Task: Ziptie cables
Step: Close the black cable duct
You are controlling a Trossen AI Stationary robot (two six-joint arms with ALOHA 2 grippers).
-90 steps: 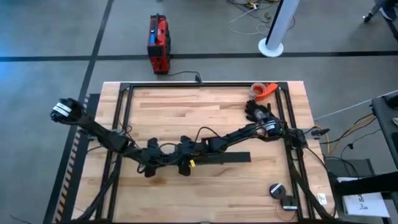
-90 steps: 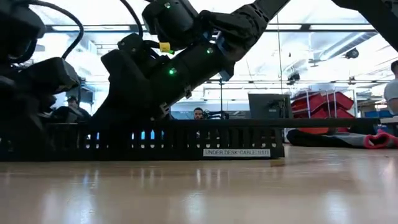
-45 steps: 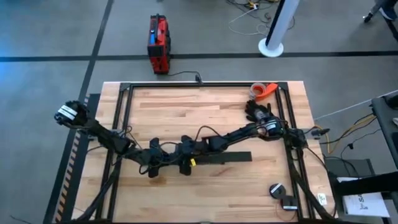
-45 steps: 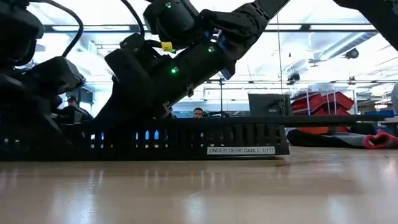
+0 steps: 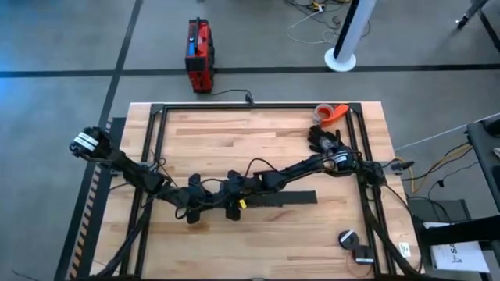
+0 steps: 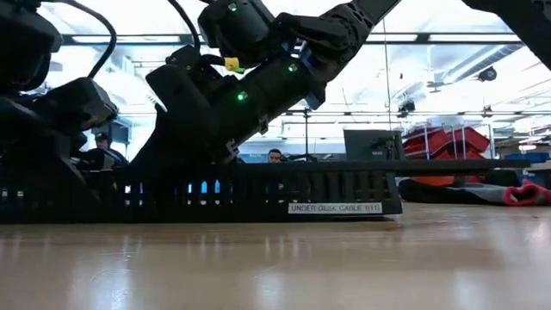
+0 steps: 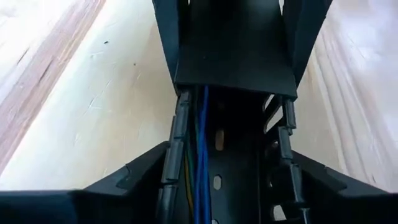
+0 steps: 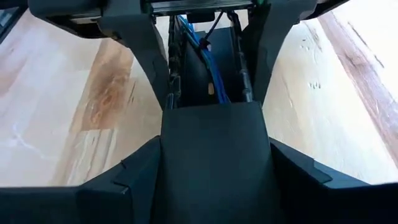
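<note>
Pale butcher-block tabletop (image 5: 234,140) is carrying a black slotted rail (image 5: 293,197), labelled as an under-desk cable tray, and both arms are meeting over its end farthest from the orange tape roll (image 5: 331,113). The cables (image 7: 200,155), blue with green and yellowish strands beside them, are lying inside the rail's channel, running along its length. In both wrist views that long axis is pointing straight ahead of each pincer, so the bunch is sitting between the two pincers, which are facing one another along the rail. The left pincer (image 7: 221,186) is straddling the rail, its fingers standing spread outside the slotted walls and gripping nothing I can make out. The right pincer (image 8: 211,168) is likewise spread to either side of the rail, with a black flat piece lying between its fingers; whether it is gripping that piece I cannot tell. Neither arm is clearly nearer to the bunch. A black ziptie is visible around the blue cables.
</note>
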